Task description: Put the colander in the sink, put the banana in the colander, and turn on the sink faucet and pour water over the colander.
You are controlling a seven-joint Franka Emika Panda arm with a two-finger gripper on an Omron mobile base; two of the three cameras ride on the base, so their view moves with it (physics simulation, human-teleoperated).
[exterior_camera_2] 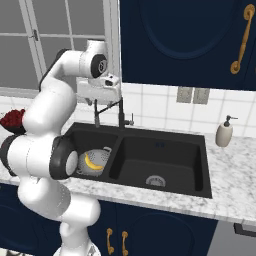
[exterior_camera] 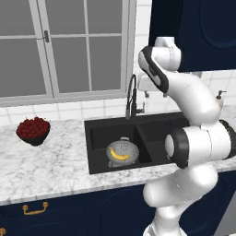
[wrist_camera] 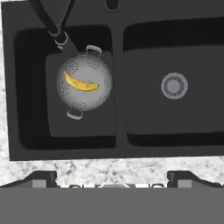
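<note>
White marble counter (exterior_camera: 50,156) holds the black sink (wrist_camera: 175,127). Inside its left basin sits the colander (wrist_camera: 84,82), with the banana (wrist_camera: 80,83) lying in it. High above, near the sink faucet (exterior_camera: 132,97), the gripper (wrist_camera: 112,177) is wide open, holding nothing.

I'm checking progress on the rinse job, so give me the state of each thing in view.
colander: upright in the sink's left basin, holding the banana
banana: lying inside the colander
sink faucet: no water visible, spout over the left basin
sink: right basin bare, drain uncovered
gripper: open, high above the sink, holding nothing
</note>
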